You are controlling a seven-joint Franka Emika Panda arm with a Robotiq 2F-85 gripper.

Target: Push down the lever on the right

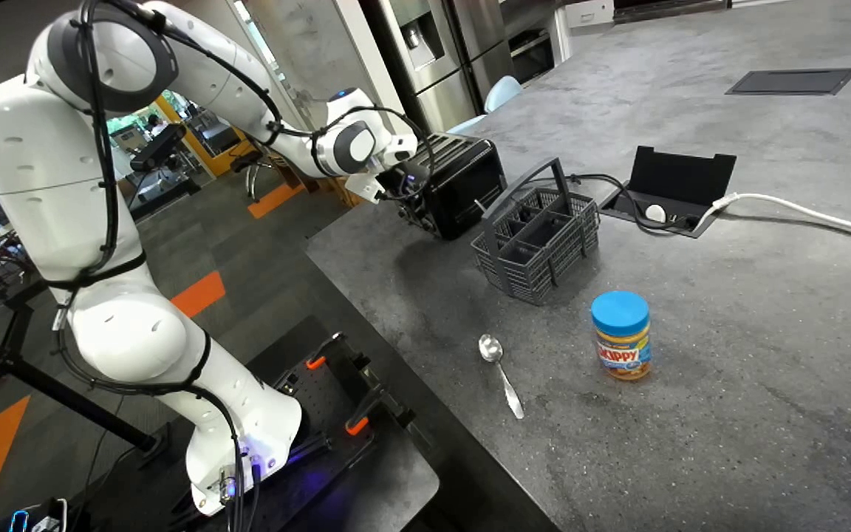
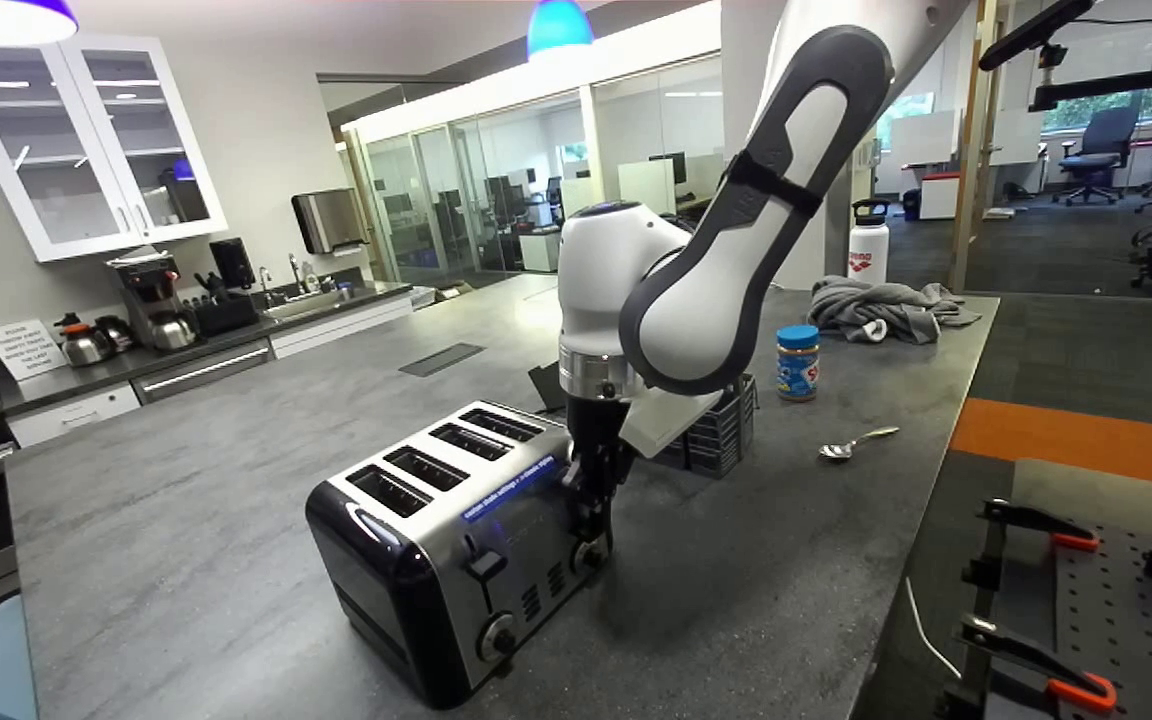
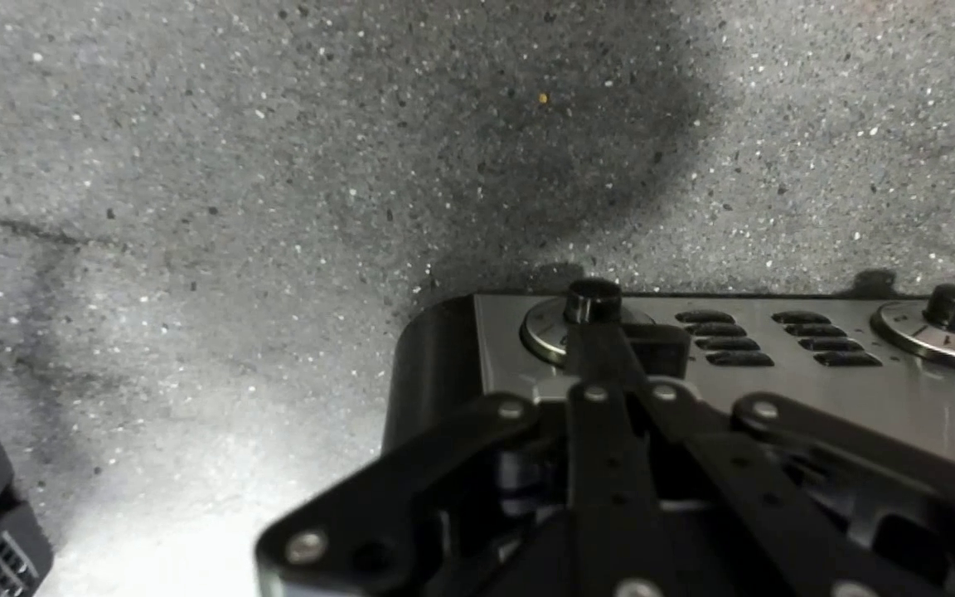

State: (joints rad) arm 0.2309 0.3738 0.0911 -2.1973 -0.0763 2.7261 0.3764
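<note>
A black and silver four-slot toaster (image 2: 416, 530) stands on the grey counter; it also shows in an exterior view (image 1: 462, 185) and along the bottom of the wrist view (image 3: 817, 398). My gripper (image 2: 591, 525) points down at the toaster's front face, above the dial on the right. In the wrist view my gripper (image 3: 602, 332) has its fingers together, with nothing seen between them. The right lever (image 3: 661, 350) is a black block partly hidden behind the fingertips; whether they touch it I cannot tell. The left lever (image 2: 486, 565) shows in an exterior view.
A grey cutlery basket (image 1: 536, 244) stands beside the toaster. A Skippy jar (image 1: 621, 336) with a blue lid and a spoon (image 1: 501, 373) are farther along the counter. An open outlet box (image 1: 673, 192) with cables lies behind the basket. A grey cloth (image 2: 886, 308) lies near the counter's edge.
</note>
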